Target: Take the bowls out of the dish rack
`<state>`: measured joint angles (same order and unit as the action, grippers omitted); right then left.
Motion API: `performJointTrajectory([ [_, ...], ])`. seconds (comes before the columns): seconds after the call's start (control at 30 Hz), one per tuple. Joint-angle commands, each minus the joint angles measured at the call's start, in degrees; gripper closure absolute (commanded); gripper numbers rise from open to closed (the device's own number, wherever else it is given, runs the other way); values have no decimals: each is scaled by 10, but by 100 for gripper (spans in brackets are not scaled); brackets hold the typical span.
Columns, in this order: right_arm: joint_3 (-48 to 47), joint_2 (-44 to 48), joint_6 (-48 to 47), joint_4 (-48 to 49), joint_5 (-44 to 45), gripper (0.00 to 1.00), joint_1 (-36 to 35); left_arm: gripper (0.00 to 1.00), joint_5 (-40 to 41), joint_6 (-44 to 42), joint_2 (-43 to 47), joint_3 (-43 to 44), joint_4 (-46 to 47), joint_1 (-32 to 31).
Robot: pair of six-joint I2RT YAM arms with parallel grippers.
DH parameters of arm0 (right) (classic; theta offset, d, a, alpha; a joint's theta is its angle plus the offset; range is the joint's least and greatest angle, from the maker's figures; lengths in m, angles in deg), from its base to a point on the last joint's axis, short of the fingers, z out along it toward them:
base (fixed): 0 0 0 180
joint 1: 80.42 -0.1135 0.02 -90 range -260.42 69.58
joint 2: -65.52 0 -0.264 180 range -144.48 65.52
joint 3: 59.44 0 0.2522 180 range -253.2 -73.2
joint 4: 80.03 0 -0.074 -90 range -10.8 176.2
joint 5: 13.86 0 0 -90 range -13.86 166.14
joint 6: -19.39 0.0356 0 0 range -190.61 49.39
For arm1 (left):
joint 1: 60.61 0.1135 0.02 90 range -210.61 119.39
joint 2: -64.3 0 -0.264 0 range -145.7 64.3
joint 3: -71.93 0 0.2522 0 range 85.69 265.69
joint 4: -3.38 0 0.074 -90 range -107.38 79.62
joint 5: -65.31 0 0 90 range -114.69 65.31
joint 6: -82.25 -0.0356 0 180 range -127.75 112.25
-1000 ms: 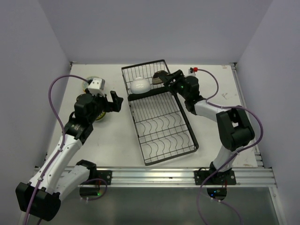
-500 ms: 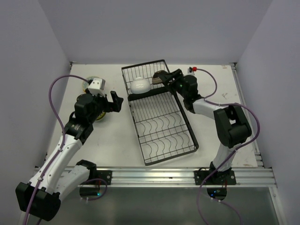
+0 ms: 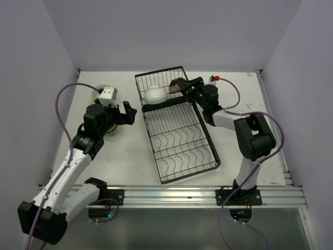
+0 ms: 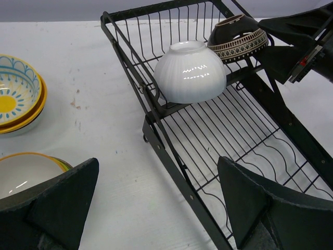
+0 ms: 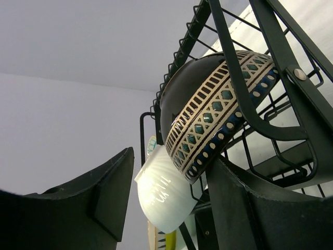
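The black wire dish rack [image 3: 179, 136] lies in the middle of the table. In its small far section a white bowl [image 3: 155, 94] lies upside down, and a dark brown patterned bowl [image 3: 176, 87] leans tilted on its edge beside it. My right gripper [image 3: 180, 87] is open at the brown bowl. In the right wrist view the bowl's rim [image 5: 218, 122] sits just above the right finger [image 5: 244, 208], with the white bowl [image 5: 164, 194] behind. My left gripper [image 3: 130, 112] is open and empty, left of the rack. Its view shows the white bowl [image 4: 190, 70] and the brown bowl [image 4: 237, 39].
Stacked bowls with blue and yellow patterns [image 4: 15, 96] and another bowl with a yellow-green rim [image 4: 26, 171] sit on the table left of the rack, partly hidden under my left arm in the top view [image 3: 99, 92]. The rack's larger section [image 4: 244, 140] holds nothing.
My right gripper has crept slightly left toward the brown bowl and its elbow has shifted. The left arm and the bowls have not moved.
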<state>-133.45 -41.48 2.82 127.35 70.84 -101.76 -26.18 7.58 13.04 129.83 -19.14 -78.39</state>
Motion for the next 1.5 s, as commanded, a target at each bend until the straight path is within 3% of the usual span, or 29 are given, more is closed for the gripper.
performJointTrajectory([
  [0.0, -3, -9, 16, 62, 31, 40, 2, 0, -1, -12, 1, 16, 8, -5],
  [0.37, -3, -50, 51, 111, 36, 52, 2, 0, -10, -9, 0, 15, 12, -8],
  [0.8, -65, -77, 53, 109, 30, 86, 0, 0, -11, -8, -1, 13, 14, -10],
  [1.2, -158, -137, 48, 100, 9, 98, 0, 0, -6, -12, -3, 13, 12, -18],
  [1.47, -224, -156, 31, 60, -2, 100, 1, 0, -5, -13, -3, 14, 12, -23],
])
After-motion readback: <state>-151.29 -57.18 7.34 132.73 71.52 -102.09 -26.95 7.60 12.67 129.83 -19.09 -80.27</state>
